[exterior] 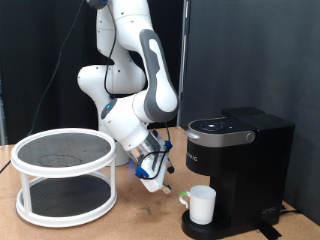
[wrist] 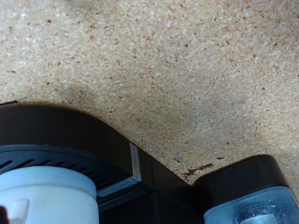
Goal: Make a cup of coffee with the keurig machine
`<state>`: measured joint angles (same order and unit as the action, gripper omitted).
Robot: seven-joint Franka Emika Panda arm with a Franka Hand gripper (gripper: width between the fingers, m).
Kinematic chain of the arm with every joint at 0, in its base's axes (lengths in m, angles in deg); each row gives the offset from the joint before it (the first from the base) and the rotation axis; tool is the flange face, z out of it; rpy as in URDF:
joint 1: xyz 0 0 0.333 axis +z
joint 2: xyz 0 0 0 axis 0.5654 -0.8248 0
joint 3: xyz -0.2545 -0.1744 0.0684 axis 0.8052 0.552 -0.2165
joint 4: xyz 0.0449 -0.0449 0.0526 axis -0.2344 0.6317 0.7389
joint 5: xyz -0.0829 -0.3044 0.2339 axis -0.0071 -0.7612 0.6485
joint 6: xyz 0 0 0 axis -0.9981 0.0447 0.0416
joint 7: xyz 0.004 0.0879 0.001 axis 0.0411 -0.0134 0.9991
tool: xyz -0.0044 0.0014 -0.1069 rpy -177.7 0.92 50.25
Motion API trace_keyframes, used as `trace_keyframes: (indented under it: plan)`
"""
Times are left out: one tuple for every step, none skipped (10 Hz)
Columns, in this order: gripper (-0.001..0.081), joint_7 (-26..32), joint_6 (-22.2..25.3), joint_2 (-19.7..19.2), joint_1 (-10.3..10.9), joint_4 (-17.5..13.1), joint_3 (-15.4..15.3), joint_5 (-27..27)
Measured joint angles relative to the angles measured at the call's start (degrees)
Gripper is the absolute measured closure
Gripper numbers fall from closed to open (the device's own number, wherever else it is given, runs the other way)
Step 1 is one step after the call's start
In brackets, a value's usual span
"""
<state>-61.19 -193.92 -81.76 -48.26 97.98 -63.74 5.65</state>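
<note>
On the wooden tabletop [exterior: 60,232], toward the exterior view's right, stands the keurig machine [exterior: 240,165], black, lid down, tall axis upright. White cup [exterior: 203,204] sits upright on the machine's round drip base [exterior: 210,229], under the brew head, handle turned toward the exterior view's left. Gripper [exterior: 158,178] hangs low, just off the machine's front face on the exterior view's left, angled downward; blue-and-white finger hardware visible, nothing seen between the fingers. The fingers are apart, but small in the exterior view, and the wrist view shows none of them. From the gripper, the cup lies down and to the exterior view's right, near but apart; no contact seen with either cup or machine. Wrist view looks at speckled tabletop [wrist: 159,75] with the dark curved drip base [wrist: 84,140] and the cup rim [wrist: 47,191] at the edge of frame. White two-tier round rack [exterior: 66,175] with mesh shelves stands well apart at the exterior view's left. Judgement: cup placement looks done.
</note>
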Motion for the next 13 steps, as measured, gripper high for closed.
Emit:
trace_keyframes:
  plan:
    - [0.0072,0.1,0.0,0.0,0.0,0.0,0.0,0.1]
    - [0.0072,1.1,1.0,0.1,0.0,0.0,0.0,0.3]
    - [0.0072,1.3,3.8,1.1,0.0,0.4,0.0,0.3]
    - [0.0072,1.4,6.8,3.1,0.0,1.2,0.0,0.3]
    - [0.0072,1.4,9.8,5.5,0.0,2.3,0.2,0.3]
    - [0.0072,1.4,12.1,7.9,0.0,3.3,0.4,0.3]
    - [0.0072,1.9,14.1,10.3,0.0,4.4,0.6,0.4]
    - [0.0072,2.1,16.1,12.8,-0.1,5.4,1.0,0.6]
    - [0.0072,1.8,18.3,15.2,-0.1,6.2,1.7,1.0]
    - [0.0072,1.6,20.7,17.5,-0.3,6.7,2.6,1.6]
    - [0.0072,1.4,22.4,19.8,-0.3,7.5,3.5,2.2]
    - [0.0072,1.4,22.2,19.5,-0.3,7.3,3.3,1.7]
    - [0.0072,1.9,23.0,19.5,-0.3,7.2,3.3,0.8]
